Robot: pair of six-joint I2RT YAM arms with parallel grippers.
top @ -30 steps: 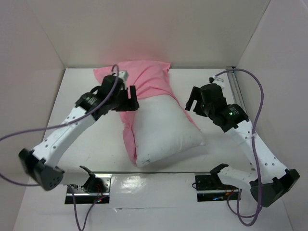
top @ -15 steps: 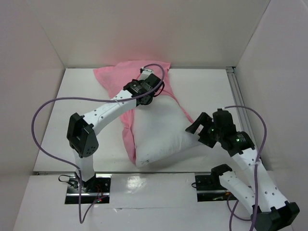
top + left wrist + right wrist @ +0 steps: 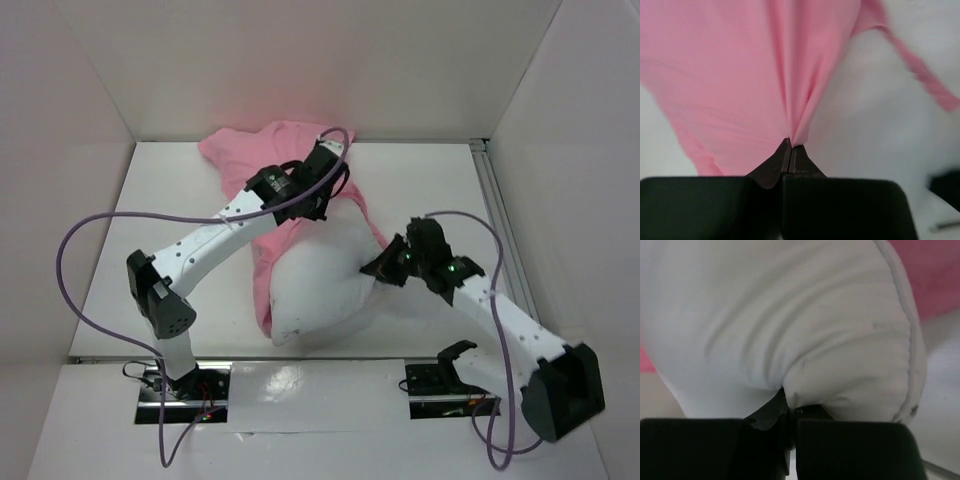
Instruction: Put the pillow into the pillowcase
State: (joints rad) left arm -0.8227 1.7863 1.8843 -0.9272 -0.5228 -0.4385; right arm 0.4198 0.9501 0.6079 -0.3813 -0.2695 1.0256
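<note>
The plump white pillow (image 3: pixel 320 280) lies mid-table with its far end inside the pink pillowcase (image 3: pixel 255 150), whose fabric also runs down the pillow's left side. My left gripper (image 3: pixel 322 205) reaches over the case's upper layer and is shut on a pinched fold of the pink pillowcase (image 3: pixel 765 75), which rises in pleats from the left gripper (image 3: pixel 790 145). My right gripper (image 3: pixel 372 268) presses into the pillow's right side; in its wrist view the right gripper (image 3: pixel 790 402) is shut on a bunched fold of the white pillow (image 3: pixel 805 325).
White walls enclose the table on three sides. A metal rail (image 3: pixel 497 210) runs along the right edge. Purple cables (image 3: pixel 75 240) loop off both arms. The arm mounts (image 3: pixel 440 380) sit on a glossy strip at the near edge.
Both grippers have shut: the left on pillowcase fabric, the right on the pillow. The right arm moved in left against the pillow, which shifted left and bunched; the pillowcase's far end lifted.
</note>
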